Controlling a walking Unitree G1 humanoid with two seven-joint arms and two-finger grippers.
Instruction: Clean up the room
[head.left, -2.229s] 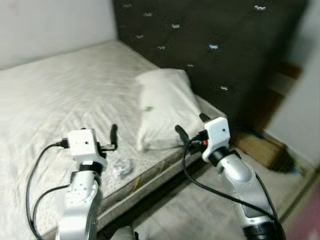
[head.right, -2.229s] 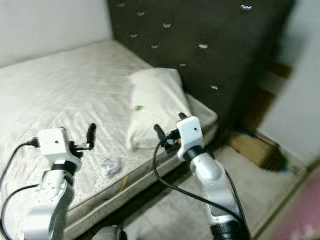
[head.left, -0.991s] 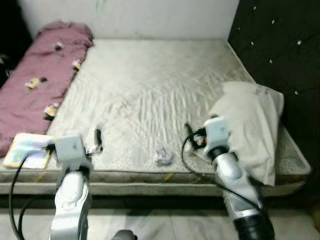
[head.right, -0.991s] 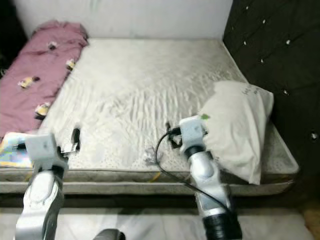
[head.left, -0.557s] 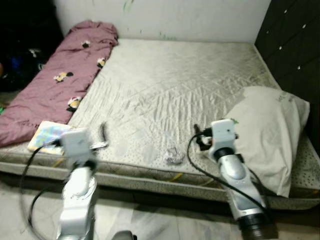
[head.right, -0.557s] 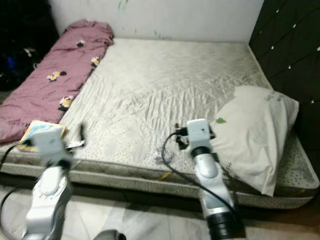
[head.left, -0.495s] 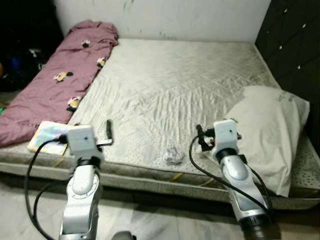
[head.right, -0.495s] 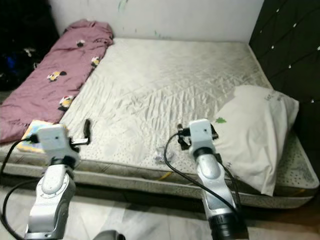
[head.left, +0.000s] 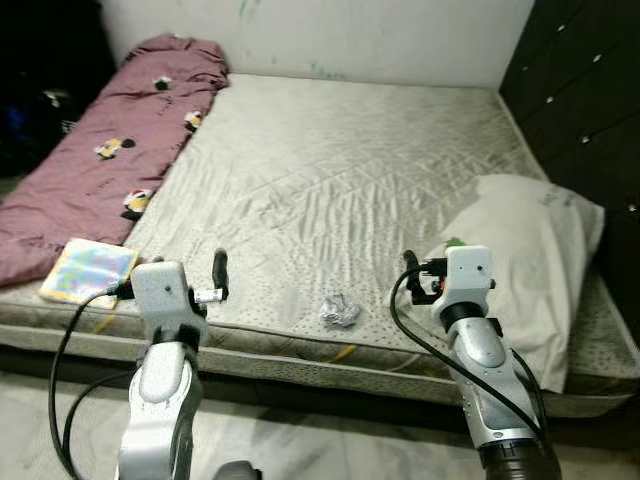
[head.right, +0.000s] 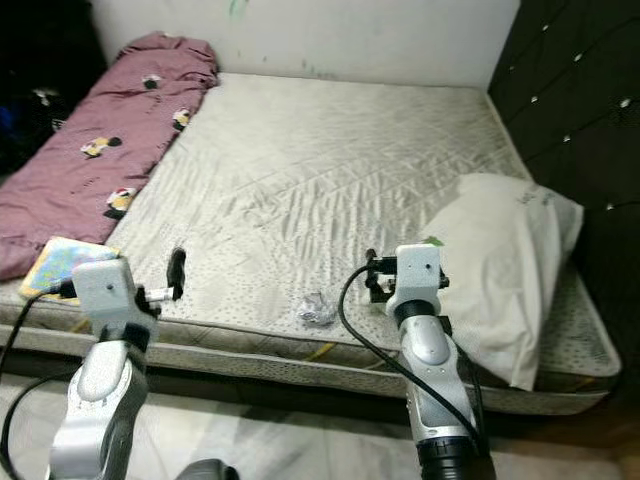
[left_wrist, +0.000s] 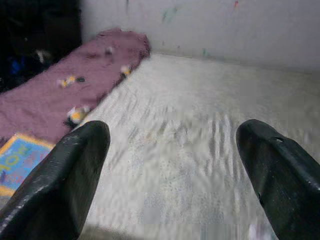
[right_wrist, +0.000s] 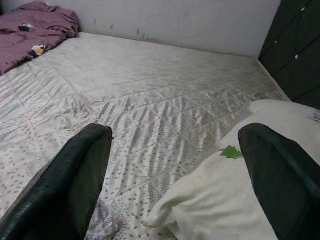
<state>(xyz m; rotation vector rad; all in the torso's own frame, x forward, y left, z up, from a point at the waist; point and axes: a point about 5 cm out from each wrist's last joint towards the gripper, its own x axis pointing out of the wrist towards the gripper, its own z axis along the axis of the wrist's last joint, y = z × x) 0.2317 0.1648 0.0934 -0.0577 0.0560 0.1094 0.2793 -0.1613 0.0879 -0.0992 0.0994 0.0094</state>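
Crumpled wrapper (head.left: 340, 313) near mattress (head.left: 350, 180) edge, betw both grippers: light, crushable; pinch top. Left gripper (left_wrist: 170, 165), right gripper (right_wrist: 175, 165) wide open, empty.

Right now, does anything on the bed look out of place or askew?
Yes. A crumpled wrapper lies on the bare mattress near its front edge. A colourful booklet sits at the front left corner beside a bunched maroon blanket. The white pillow lies skewed, overhanging the front edge.

the view has swung left from the dark tufted headboard (head.left: 590, 80) to face the white quilted mattress (head.left: 330, 170); the maroon printed blanket (head.left: 100, 160) has come into sight.
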